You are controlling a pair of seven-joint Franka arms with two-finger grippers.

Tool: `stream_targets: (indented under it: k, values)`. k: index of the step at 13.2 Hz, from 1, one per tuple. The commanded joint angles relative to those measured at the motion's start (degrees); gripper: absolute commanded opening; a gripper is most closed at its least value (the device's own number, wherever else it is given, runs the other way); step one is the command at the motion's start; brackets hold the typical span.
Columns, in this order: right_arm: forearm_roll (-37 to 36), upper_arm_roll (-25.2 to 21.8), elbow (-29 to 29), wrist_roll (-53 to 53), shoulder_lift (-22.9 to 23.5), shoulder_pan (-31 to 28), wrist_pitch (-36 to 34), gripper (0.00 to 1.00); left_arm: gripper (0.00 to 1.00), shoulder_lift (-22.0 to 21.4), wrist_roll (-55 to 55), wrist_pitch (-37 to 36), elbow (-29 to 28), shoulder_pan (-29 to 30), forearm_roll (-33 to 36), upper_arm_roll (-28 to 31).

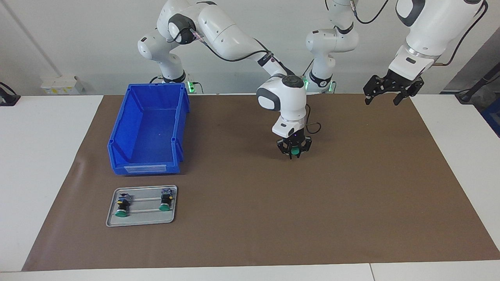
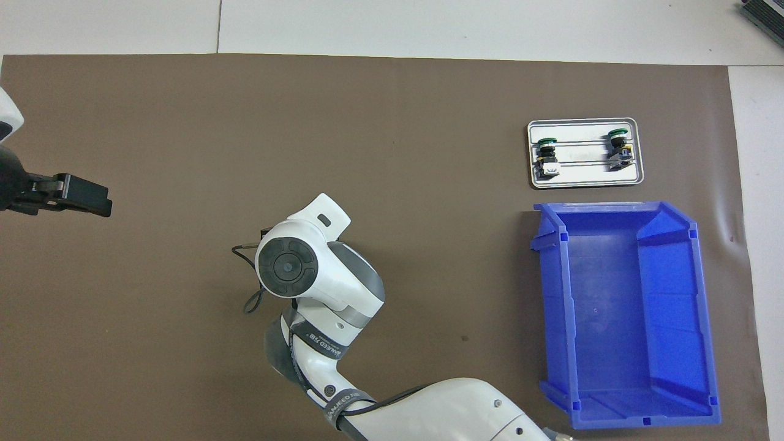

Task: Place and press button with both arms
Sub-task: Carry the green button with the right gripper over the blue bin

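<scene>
My right gripper points straight down over the middle of the brown mat, shut on a button whose green cap shows between the fingers. It is low over the mat; I cannot tell whether the button touches it. In the overhead view the right wrist hides this gripper and the button. My left gripper hangs open and empty, raised over the mat toward the left arm's end, and it also shows in the overhead view. Two identical buttons lie on a grey tray.
A blue bin stands empty at the right arm's end of the mat, also in the overhead view. The tray with its two buttons lies farther from the robots than the bin.
</scene>
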Motion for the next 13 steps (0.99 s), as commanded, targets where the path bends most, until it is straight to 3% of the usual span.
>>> stream_targets:
  k: [1,3,7,10,13]
  values:
    - [-2.56,-2.71,-0.51,1.02,-2.5,-1.19,0.73,0.0,1.0,-1.68,-0.57,0.3,-1.9,0.52,0.07,-0.29]
    - [-6.51,-5.53,-1.39,-0.46,-6.44,-2.85,-0.32,0.0,1.0,-1.68,-0.48,0.21,-1.9,0.52,0.07,-0.2]
    - [-6.7,-5.45,-4.28,-13.45,-15.23,-12.42,-5.24,0.0,1.0,-1.68,-0.48,0.3,-1.9,0.52,0.07,-0.29]
    - [-6.53,-5.45,-12.35,-24.69,-23.31,-19.71,-7.27,0.0,1.0,-1.68,-0.48,0.21,-1.9,0.52,0.07,-0.2]
    - [-5.57,-5.36,-24.73,-38.75,-34.46,-27.97,-7.18,0.0,1.0,-1.68,-0.48,0.21,-1.9,0.52,0.07,-0.2]
